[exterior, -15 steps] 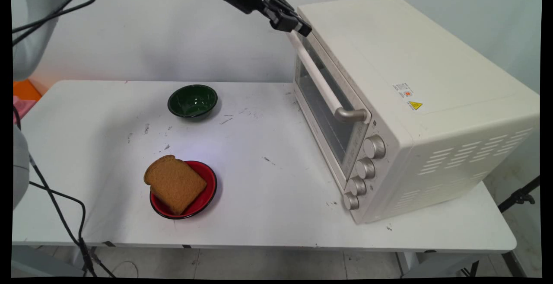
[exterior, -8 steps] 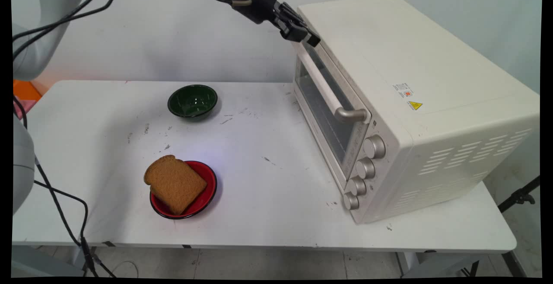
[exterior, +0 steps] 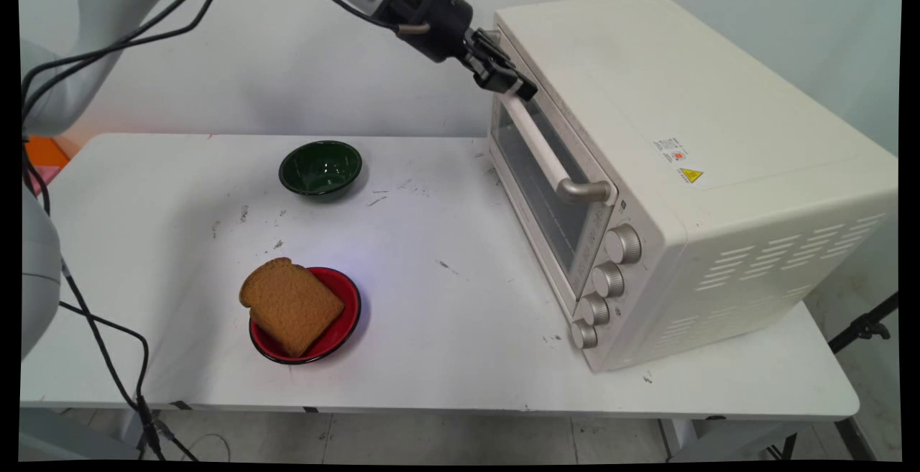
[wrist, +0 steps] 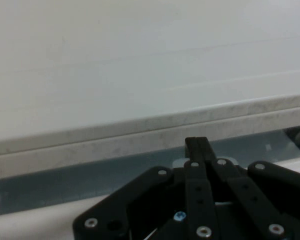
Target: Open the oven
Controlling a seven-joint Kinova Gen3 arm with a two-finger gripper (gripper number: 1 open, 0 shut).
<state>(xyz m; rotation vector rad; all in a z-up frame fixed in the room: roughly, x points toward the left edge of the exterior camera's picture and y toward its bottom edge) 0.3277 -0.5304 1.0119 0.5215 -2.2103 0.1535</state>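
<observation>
A: Where the arm reaches in from 10 o'clock, what does the pincer (exterior: 519, 85) meet?
B: The far end of the toaster oven's door handle (exterior: 546, 154), a pale bar with grey metal elbows. The pincer tilts down toward 4 o'clock, its black fingers (wrist: 196, 146) pressed together with nothing between them, tips at the gap between the handle and the door.

A: Describe the toaster oven (exterior: 690, 170).
B: A cream, boxy metal shell with rounded corners, slotted vents on its side, a glass door (exterior: 535, 184) and four ribbed silver knobs (exterior: 604, 281) in a column. It fills the counter's 3 o'clock side; the door stands closed.

A: What else rests on the counter (exterior: 445, 357)?
B: A glossy dark green bowl (exterior: 320, 167) at 11 o'clock and, at 7 o'clock, a shallow red dish (exterior: 338, 321) with a brown, coarse-crumbed bread slice (exterior: 290, 304) overhanging its rim. The white top is scuffed with dark marks.

A: Where is there open room?
B: Between the two dishes and the oven door, and along the counter's near edge.
</observation>
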